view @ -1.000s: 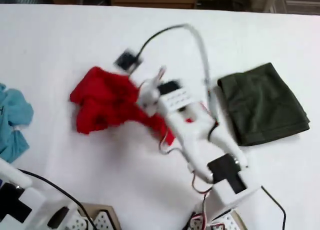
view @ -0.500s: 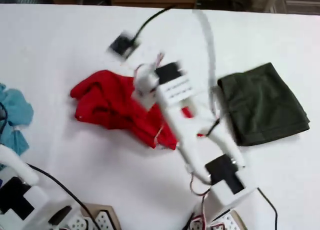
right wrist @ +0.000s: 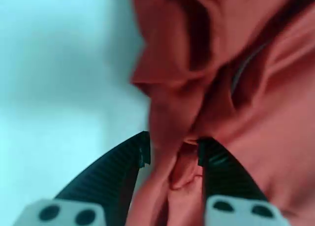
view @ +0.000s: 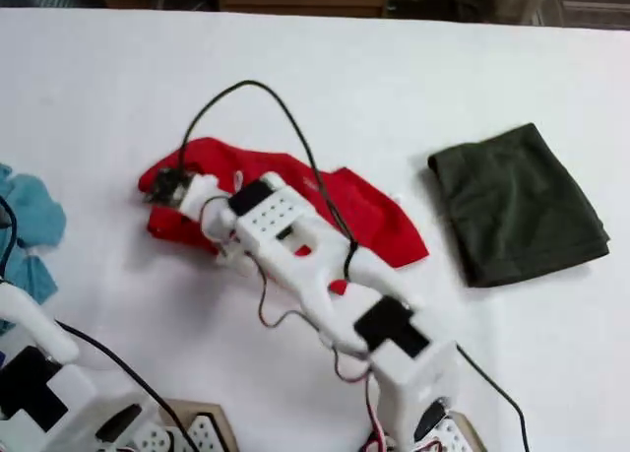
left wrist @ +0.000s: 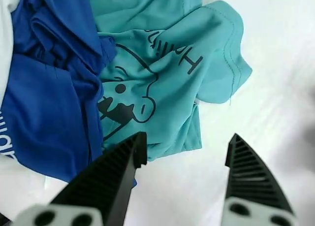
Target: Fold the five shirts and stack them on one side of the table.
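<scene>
Right gripper pinches a fold at the 9 o'clock end of the red shirt, lying centre, probably to pull it flat for folding; left gripper hangs spread open over the teal shirt at 9 o'clock; folded green shirt sits at 3 o'clock.

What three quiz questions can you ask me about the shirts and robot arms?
1. True or false: the dark green shirt is folded.
2. Which one does the right tool pinch? A) red shirt B) dark green shirt C) a yellow shirt
3. Fill the gap: the left tool, near the teal shirt, is ____ (open or shut).

Key: 1 true; 2 A; 3 open.
</scene>
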Robot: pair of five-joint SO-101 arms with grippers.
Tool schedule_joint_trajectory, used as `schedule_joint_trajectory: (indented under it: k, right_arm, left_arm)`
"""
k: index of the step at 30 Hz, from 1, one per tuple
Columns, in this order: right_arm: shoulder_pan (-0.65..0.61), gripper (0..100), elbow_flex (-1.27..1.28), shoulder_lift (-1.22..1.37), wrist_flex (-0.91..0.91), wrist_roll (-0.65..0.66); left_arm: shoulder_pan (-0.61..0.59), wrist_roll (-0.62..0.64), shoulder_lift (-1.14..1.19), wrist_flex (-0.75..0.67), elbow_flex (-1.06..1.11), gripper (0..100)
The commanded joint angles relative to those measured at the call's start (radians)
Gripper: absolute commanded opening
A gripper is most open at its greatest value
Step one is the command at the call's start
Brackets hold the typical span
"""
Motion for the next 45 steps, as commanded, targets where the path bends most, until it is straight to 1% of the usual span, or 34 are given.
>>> schedule_joint_trajectory:
  k: [1,6,9,12,18,25,29,33,36,39,45]
  right_arm:
    - [0.053,16.6,-0.117,0.025,0.018,0.005]
    - [0.059,16.6,-0.293,-0.001,0.2,0.005]
    - [0.068,16.6,-0.381,-0.016,0.226,0.005]
    - [0.074,16.6,-0.423,0.001,0.223,0.005]
    - [0.068,16.3,-0.425,0.104,0.216,-0.005]
    - [0.038,16.4,-0.425,0.117,0.226,-0.005]
    - [0.024,16.3,-0.416,0.134,0.182,-0.005]
    - [0.033,16.3,-0.417,0.208,0.107,-0.005]
    - [0.077,14.2,-0.448,0.286,0.061,-0.003]
    - [0.157,1.9,-0.543,0.317,0.065,-0.003]
    - [0.309,2.0,-0.873,0.231,0.265,0.005]
  left_arm:
    - [-0.011,-0.012,-0.008,-0.015,-0.004,28]
    - [-0.011,-0.012,-0.008,-0.017,-0.004,28]
    - [-0.011,-0.012,-0.008,-0.017,-0.004,28]
    - [-0.011,-0.012,-0.008,-0.017,-0.004,28]
    - [-0.011,-0.012,-0.008,-0.017,-0.01,28]
    - [-0.011,-0.012,-0.006,-0.051,-0.004,28]
    - [-0.008,-0.012,-0.006,-0.051,-0.004,28]
    - [-0.011,-0.012,-0.006,-0.048,-0.004,28]
    - [-0.012,-0.012,-0.008,-0.044,-0.004,28]
    - [-0.012,-0.012,-0.012,-0.044,-0.004,28]
    - [-0.008,-0.012,-0.008,-0.044,-0.002,28]
